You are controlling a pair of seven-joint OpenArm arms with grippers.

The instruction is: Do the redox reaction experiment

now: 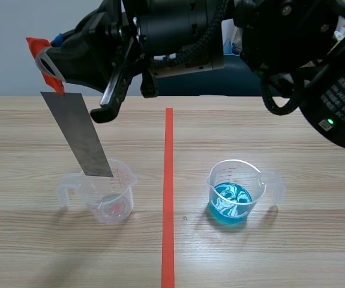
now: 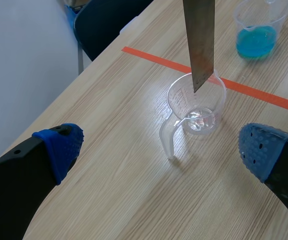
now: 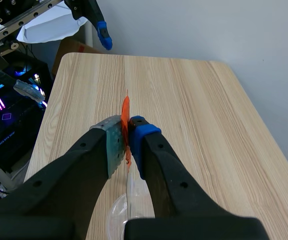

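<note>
One strip held; blue dip pending.
Right claw, frame's upper left, clamps the metal strip; left claw gapes apart; strip tip hangs over the clear beaker, lower left; blue beaker waits lower right.

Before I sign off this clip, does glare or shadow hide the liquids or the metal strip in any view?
Scene view: white reflections swirl on the blue liquid, yet its colour still shows; the metal strip is evenly lit. Left wrist view: small highlights in the clear cup, faint shadow beside it. Right wrist view: no glare; the right end effector covers most of the strip.
</note>
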